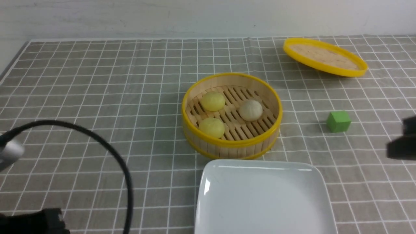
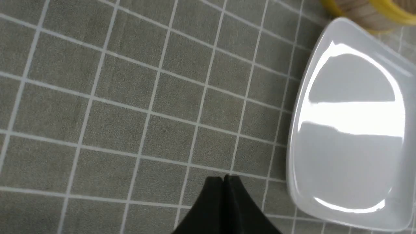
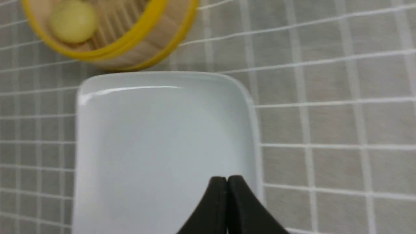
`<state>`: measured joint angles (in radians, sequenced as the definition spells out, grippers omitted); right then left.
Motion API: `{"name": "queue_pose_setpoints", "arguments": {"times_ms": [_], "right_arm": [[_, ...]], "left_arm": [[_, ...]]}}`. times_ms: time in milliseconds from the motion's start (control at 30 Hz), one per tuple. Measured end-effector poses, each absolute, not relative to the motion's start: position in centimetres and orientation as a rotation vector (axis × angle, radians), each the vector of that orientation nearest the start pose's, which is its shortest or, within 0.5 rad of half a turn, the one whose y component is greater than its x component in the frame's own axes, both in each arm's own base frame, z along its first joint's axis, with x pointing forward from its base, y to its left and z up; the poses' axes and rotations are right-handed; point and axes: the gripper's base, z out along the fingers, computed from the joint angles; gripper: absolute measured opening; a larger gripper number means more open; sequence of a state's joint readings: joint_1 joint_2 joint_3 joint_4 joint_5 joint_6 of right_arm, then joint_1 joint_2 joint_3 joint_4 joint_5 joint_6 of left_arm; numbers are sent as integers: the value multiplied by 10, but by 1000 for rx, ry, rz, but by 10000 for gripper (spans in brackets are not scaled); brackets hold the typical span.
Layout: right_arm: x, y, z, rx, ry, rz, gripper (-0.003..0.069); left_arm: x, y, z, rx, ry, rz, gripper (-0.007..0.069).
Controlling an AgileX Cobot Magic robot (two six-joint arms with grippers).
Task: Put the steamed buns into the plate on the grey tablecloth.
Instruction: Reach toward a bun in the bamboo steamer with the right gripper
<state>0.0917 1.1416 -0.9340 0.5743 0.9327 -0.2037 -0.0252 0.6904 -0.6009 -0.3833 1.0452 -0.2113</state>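
Three steamed buns lie in the round bamboo steamer (image 1: 195,128): a pale yellow bun (image 1: 213,100) at the back left, another yellow one (image 1: 212,127) at the front left, and an off-white bun (image 1: 250,110) on the right. The white square plate (image 1: 208,182) lies bare just in front of the steamer on the grey tablecloth (image 1: 97,97). My left gripper (image 2: 223,178) is shut with nothing in it, over the cloth beside the plate (image 2: 294,182). My right gripper (image 3: 227,178) is shut and holds nothing, above the plate's (image 3: 162,81) right edge; one yellow bun (image 3: 73,21) shows there.
The steamer's yellow-rimmed lid (image 1: 325,57) lies at the back right. A green cube (image 1: 338,121) stands right of the steamer. A black cable (image 1: 107,146) arcs over the cloth at the front left. The right arm's dark body (image 1: 403,143) shows at the right edge.
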Motion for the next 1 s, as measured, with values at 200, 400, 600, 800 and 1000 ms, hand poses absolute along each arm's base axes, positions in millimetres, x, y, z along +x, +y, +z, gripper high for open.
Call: {"name": "queue_pose_setpoints", "arguments": {"times_ms": [200,400,600,800,1000], "right_arm": [[278,119,315,-372,2531,844,195],[337,169,301,-541,2579,686,274],[389,198,275,-558,2660,387,281],[428,210,239,-496,2668,233,300],[441,215,212,-485,2672,218,306]], "left_arm": [[129,-32,277,-320,2687,-550,2],[134,-33,272,-323,2744,-547,15],[133,-32,271,-315,2753,-533,27],[133,-32,271,-314,2754,-530,43],[133,-32,271,-314,2753,-528,55]]}}
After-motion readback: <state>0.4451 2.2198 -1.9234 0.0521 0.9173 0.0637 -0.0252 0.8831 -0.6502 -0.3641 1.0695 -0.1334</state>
